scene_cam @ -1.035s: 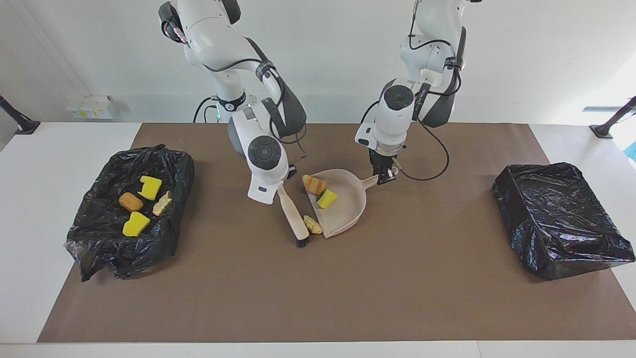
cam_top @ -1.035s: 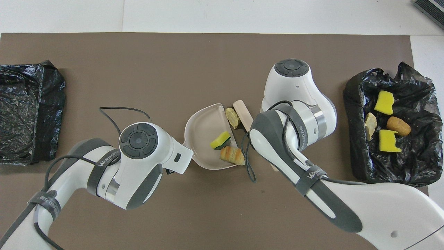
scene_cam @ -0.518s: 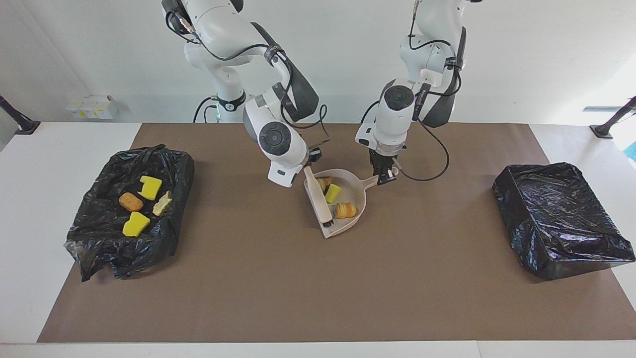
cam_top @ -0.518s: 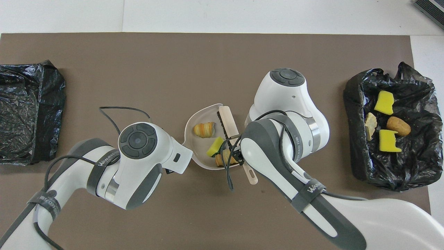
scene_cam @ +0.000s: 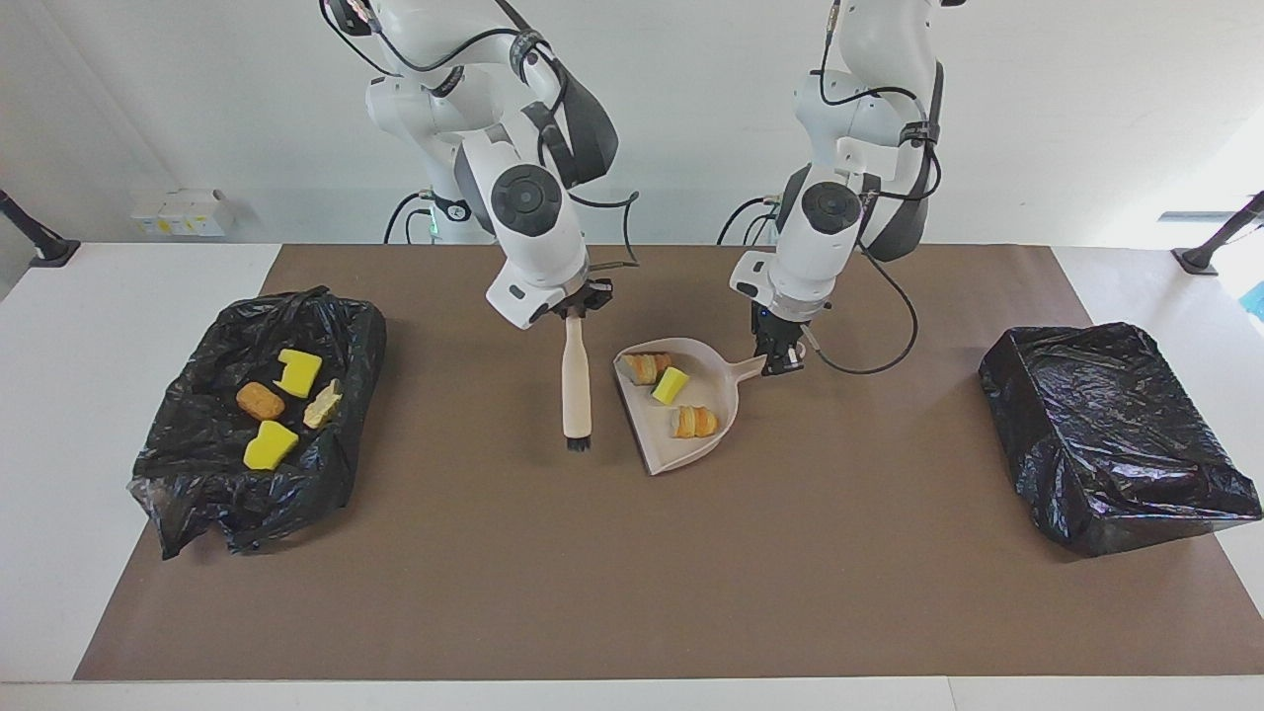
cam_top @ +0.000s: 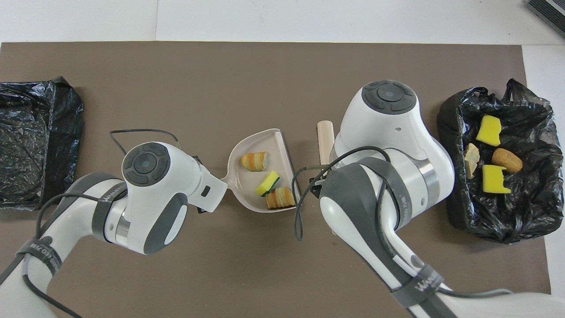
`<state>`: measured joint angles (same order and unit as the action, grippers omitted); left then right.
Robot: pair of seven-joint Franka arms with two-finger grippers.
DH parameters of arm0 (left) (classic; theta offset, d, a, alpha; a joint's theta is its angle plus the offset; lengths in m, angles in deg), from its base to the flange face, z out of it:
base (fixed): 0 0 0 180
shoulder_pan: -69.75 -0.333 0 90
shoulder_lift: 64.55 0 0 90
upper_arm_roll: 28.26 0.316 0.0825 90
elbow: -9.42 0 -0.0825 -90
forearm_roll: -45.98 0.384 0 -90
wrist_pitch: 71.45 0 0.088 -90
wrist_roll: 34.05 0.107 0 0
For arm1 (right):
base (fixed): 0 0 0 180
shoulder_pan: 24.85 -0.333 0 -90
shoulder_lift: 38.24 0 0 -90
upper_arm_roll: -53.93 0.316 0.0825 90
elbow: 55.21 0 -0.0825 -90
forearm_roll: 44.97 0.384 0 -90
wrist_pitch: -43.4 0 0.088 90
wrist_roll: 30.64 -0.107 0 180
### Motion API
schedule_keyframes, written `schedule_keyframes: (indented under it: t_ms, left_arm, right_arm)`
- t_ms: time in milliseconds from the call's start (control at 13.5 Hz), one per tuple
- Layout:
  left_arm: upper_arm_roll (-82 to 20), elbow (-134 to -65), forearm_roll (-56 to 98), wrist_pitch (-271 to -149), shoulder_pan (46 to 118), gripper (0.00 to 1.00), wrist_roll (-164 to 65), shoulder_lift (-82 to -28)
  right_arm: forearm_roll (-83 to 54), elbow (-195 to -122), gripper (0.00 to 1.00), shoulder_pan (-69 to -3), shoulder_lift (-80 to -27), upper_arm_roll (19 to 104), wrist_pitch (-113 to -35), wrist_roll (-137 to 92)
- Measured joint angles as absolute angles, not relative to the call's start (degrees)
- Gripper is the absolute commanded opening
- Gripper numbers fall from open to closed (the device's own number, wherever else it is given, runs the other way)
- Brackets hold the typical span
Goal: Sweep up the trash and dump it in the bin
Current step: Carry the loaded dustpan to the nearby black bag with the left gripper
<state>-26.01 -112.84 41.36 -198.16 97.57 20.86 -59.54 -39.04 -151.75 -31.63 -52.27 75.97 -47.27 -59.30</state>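
From overhead, the left gripper is hidden under its own wrist housing, so its hold on the dustpan handle cannot be seen there. The right gripper is likewise covered by its arm, which also hides most of the brush; only the pale end of its handle sticks out past the wrist. Both arms run off the bottom edge of that view. In the facing view, both arms are cut off at the top edge. The bag toward the left arm's end is cut by the overhead view's edge.
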Motion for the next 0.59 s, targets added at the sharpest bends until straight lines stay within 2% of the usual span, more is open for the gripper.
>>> schedule_keyframes:
  t_ms: [148, 444, 592]
  left_arm:
    - [-25.87, -109.37, 39.44, -193.15, 94.12, 0.0, 25.96, -59.6]
    - [-25.7, -102.81, 37.75, -185.01, 86.75, 0.0, 34.03, -59.75]
    - [-25.66, -100.08, 37.72, -181.66, 83.0, 0.0, 37.39, -59.76]
  right_arm:
    - [-38.38, -154.81, 0.0, -36.16, -49.88, 76.22, -45.59, -63.95]
    - [-30.51, -168.47, 0.0, -40.71, -41.71, 76.61, -56.78, -63.5]
    - [-29.26, -171.64, 0.0, -40.73, -40.0, 76.51, -58.88, -61.92]
